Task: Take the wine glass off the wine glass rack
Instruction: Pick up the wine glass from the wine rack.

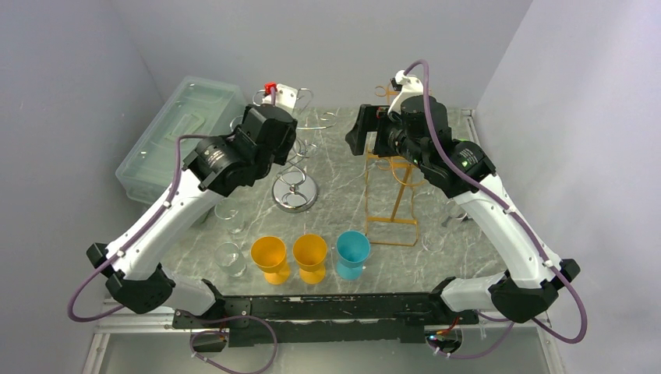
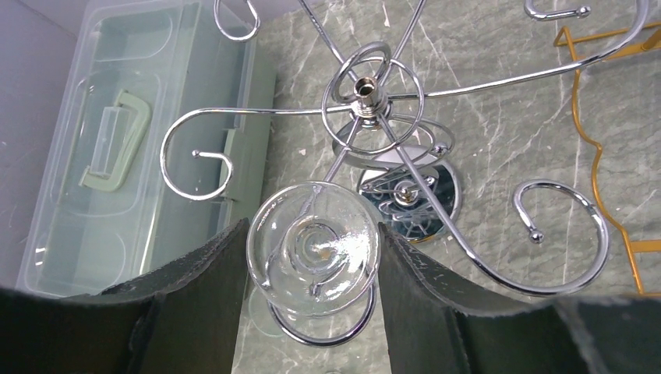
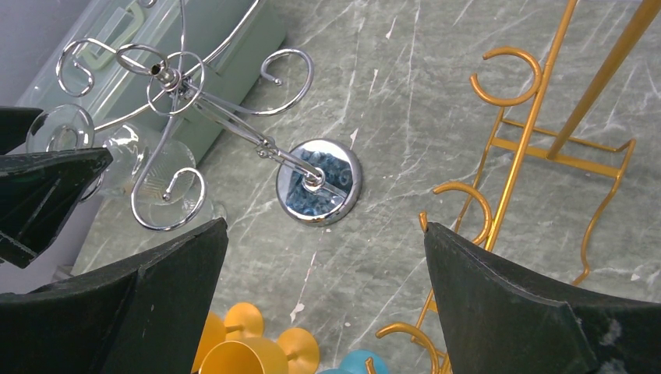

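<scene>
Pincer, left (image 2: 312, 231): pads sit against opposite edges of the round foot of the wine glass (image 2: 313, 249); you appear to have it clamped.

Glass location: hanging upside down on the chrome rack (image 2: 362, 87), foot uppermost, resting on a curled wire hook (image 2: 319, 336) at the end of one arm. The bowl below is mostly hidden.

Step in hand, as judged: freeing the foot from the hook.
- Raise the foot only enough to unload the wire, then draw the stem out through the open side of the curl. A straight pull risks dragging the whole rack.
- Hold the foot level. A round glass rim between two flat pads can pivot or slip.
- Watch the neighbouring curls on the way out.

Pincer, right (image 3: 324, 226): fingers wide apart, holding nothing, above the table (image 2: 499, 101) between the chrome rack and the gold rack (image 3: 604, 74).

Containers:
- Clear lidded plastic box (image 2: 62, 234) beside the chrome rack; contents cannot be made out through the lid.
- Two orange cups (image 1: 269, 253) (image 1: 310, 251) and one teal cup (image 1: 352, 248) in a row at the near edge, upright, apparently empty.
</scene>
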Controlling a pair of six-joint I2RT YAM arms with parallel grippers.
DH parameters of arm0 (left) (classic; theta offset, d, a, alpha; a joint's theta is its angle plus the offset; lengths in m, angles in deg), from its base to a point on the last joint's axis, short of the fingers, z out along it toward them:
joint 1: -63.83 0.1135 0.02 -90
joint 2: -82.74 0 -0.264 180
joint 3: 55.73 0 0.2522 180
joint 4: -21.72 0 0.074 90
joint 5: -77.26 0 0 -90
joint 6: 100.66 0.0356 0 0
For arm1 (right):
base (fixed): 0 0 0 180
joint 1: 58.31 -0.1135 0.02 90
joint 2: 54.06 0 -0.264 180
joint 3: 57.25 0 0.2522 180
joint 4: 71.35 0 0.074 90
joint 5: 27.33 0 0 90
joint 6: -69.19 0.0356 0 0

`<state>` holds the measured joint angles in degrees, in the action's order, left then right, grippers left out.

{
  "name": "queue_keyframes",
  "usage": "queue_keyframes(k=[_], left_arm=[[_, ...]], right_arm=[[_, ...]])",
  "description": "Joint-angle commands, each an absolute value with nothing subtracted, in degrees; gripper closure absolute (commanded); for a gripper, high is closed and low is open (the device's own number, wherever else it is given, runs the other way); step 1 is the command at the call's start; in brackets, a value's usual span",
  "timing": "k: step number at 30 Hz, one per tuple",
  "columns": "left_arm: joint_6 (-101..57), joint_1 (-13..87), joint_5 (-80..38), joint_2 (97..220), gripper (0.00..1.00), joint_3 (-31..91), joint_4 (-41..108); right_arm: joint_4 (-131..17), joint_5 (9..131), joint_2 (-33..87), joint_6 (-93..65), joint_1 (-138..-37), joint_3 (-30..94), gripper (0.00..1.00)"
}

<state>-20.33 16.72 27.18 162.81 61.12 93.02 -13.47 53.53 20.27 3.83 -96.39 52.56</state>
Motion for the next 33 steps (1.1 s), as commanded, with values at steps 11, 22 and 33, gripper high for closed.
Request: queue_keyframes(k=[11,22,33], left_arm=[[-19.47,16.81,21.88,163.92,0.72,64.63,88.23],[-20.84,16.79,15.93,163.82,0.74,67.93,92.45],[-23.48,16.73,10.69,163.1,0.76,69.2,96.99]], right_arm=[[-16.0,51.95,20.47,4.02,-96.57,52.24,0.0],[-16.27,52.62,20.3,4.15,-96.62,52.05,0.0],[-17.83,55.66,18.45,4.5,-97.11,50.27,0.0]])
